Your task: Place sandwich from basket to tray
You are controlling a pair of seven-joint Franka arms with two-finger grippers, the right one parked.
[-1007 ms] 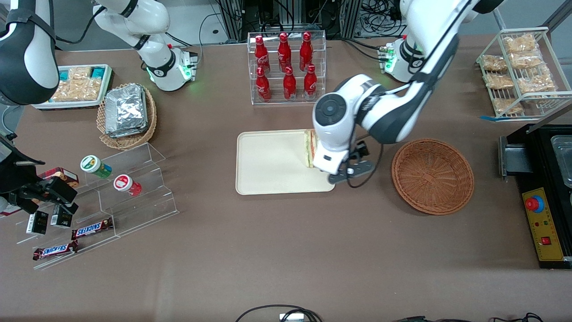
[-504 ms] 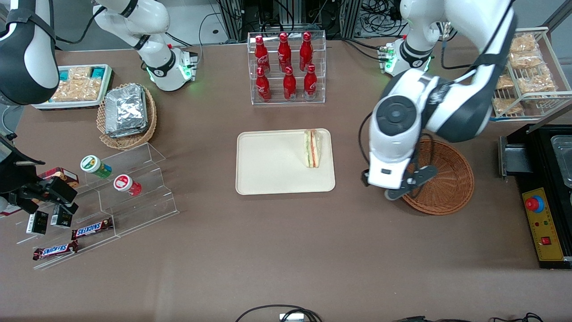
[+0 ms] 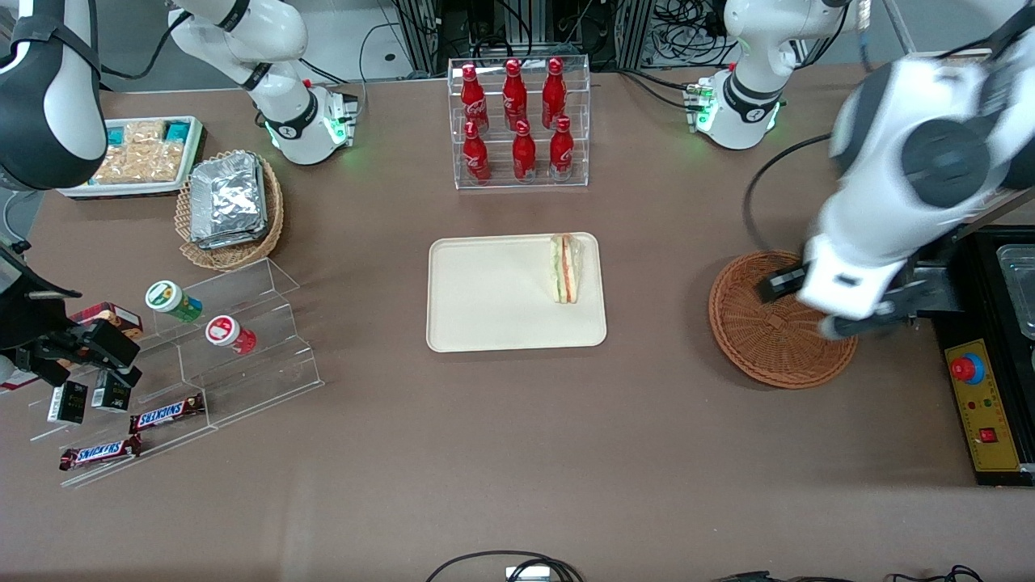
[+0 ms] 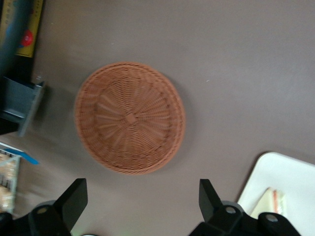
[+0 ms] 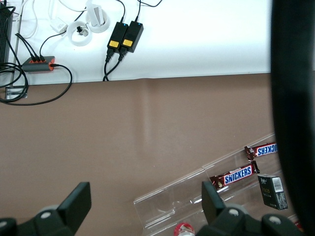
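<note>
The sandwich [image 3: 565, 268] stands on edge on the cream tray [image 3: 493, 291], near the tray's end closest to the basket; the left wrist view also catches the sandwich [image 4: 271, 201] and a corner of the tray [image 4: 290, 174]. The reddish-brown wicker basket [image 3: 760, 331] holds nothing, as the basket [image 4: 130, 118] in the wrist view confirms. My gripper [image 4: 141, 189] is open with nothing between its fingers, raised well above the table. Its white hand [image 3: 845, 283] hangs over the basket's rim toward the working arm's end.
A clear rack of red bottles [image 3: 519, 121] stands farther from the camera than the tray. A black box with a red button [image 3: 982, 404] sits beside the basket. Toward the parked arm's end are a tan basket of foil packets [image 3: 230, 202] and acrylic steps [image 3: 202, 347].
The gripper left the sandwich on the tray and swung away, to the basket's rim toward the working arm's end, rising as it went. The sandwich has stayed put.
</note>
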